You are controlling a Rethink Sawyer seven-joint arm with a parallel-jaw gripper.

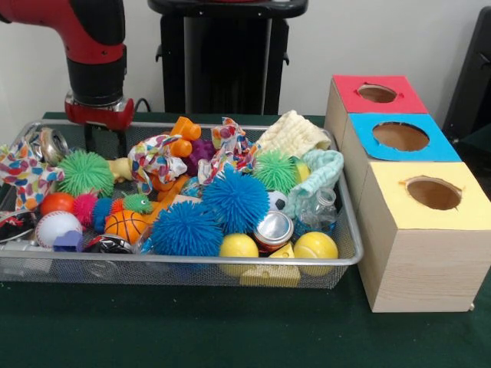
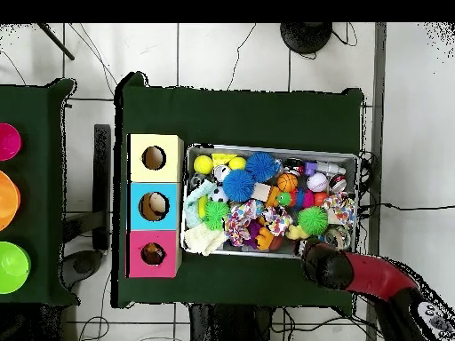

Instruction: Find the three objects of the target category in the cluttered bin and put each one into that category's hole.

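Poised at the far corner of the wire bin (image 1: 349,257), the pincer (image 1: 105,142) is wide open. Balls lie ahead of it; it should drop straight onto one, clear of the rags, then carry it to the boxes (image 1: 418,230) beyond.

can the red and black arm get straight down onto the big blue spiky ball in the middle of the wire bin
Probably yes: the big blue spiky ball lies on top of the clutter in the wire bin, nothing covering it. The arm hangs over the bin's other end.
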